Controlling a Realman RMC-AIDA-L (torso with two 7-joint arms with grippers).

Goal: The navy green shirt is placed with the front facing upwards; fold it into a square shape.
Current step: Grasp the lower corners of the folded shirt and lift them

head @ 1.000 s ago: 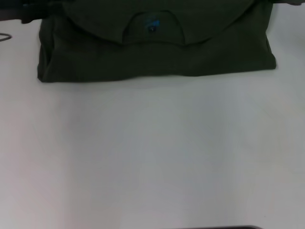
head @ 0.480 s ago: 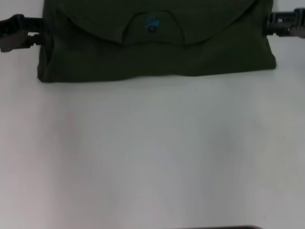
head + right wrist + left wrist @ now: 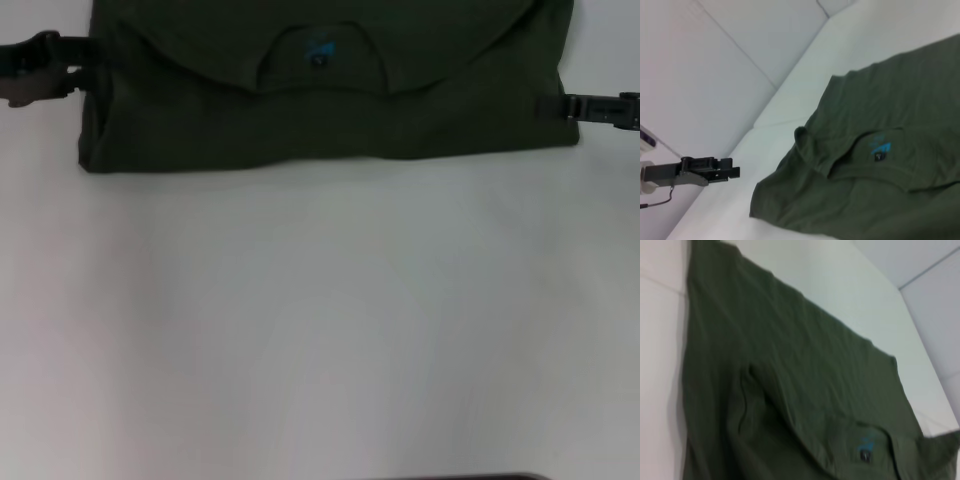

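The navy green shirt [image 3: 330, 90] lies folded on the far table [image 3: 320, 320]. The left gripper [image 3: 60, 65] and right gripper [image 3: 550, 106] flank its side edges. Whether their jaws are released or clenched cannot be told.

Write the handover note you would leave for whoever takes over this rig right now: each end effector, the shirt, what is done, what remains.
Left end effector: beside the left edge of the dark olive-green cotton shirt, holding nothing.
Right end effector: at the shirt's right edge near the front corner.
Shirt: at the far side of the white table, partly folded, neck opening and blue label showing.
Left: fold it down into a square.
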